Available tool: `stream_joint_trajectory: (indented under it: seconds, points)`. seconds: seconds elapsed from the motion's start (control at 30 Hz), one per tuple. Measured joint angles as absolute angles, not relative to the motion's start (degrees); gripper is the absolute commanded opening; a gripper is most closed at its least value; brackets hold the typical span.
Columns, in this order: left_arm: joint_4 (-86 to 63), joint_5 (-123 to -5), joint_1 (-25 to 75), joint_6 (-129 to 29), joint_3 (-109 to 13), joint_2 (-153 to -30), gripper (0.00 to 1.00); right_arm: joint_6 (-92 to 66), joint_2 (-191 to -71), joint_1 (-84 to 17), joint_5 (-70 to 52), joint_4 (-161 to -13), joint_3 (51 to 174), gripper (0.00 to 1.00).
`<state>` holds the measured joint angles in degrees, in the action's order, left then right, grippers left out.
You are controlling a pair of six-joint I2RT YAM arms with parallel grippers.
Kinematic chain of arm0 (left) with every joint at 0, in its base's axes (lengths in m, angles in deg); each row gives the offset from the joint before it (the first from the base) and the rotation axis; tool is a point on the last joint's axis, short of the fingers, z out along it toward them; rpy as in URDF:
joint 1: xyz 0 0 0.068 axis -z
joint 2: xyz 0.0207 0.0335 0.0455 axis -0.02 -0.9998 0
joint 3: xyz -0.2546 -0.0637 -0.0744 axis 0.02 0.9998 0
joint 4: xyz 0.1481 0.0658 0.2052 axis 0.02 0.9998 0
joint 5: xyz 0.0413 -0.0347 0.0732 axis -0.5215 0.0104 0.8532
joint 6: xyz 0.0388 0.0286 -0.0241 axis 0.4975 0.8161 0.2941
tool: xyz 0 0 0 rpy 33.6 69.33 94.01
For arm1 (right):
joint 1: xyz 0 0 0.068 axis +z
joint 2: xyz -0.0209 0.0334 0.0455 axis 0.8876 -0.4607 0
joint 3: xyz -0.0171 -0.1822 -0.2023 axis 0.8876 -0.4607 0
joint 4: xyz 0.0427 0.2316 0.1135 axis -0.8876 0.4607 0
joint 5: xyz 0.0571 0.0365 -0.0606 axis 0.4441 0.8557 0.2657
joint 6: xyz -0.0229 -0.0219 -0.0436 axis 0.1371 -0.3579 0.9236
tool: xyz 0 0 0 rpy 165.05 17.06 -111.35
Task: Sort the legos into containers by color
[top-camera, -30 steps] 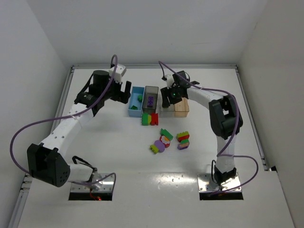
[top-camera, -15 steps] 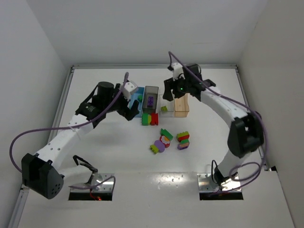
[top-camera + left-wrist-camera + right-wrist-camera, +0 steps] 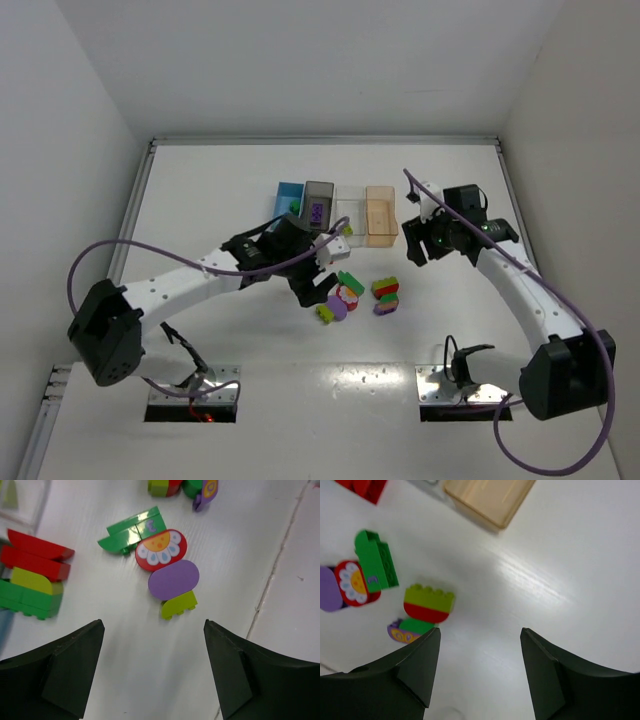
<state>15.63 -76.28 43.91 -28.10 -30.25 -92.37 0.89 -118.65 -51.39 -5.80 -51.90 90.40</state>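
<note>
Your left gripper (image 3: 152,625) has swung away from the blue bin (image 3: 288,192) near the worktop's far edge. It now hangs over the loose legos (image 3: 340,296) at mid-worktop. Its jaws stand wide with nothing between them, and the purple oval piece (image 3: 173,580) and yellow-green brick (image 3: 178,604) lie just ahead. That reads as one drop finished and the next pick lining up. In the row of bins, green shows in the blue one, purple in the dark grey bin (image 3: 319,192), and a yellow-green bit in the clear bin (image 3: 349,200). Your right gripper (image 3: 480,630) has pulled back from the clear bin toward the right edge, partly open and empty. The red-and-yellow-green stack (image 3: 429,603) sits near its left finger.
</note>
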Motion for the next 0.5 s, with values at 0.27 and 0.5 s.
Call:
stream_joint_trajectory:
  seconds: [0.27,0.5]
  points:
    - [11.93,-65.59,50.31,-38.42,-28.68,-98.55,0.97,1.74,-116.48,-53.53,-6.87,-48.71,89.17,0.66]
    - [8.87,-60.17,51.93,-45.13,-29.57,-105.0,0.99,1.74,-116.39,-54.6,-7.0,-48.45,89.15,0.66]
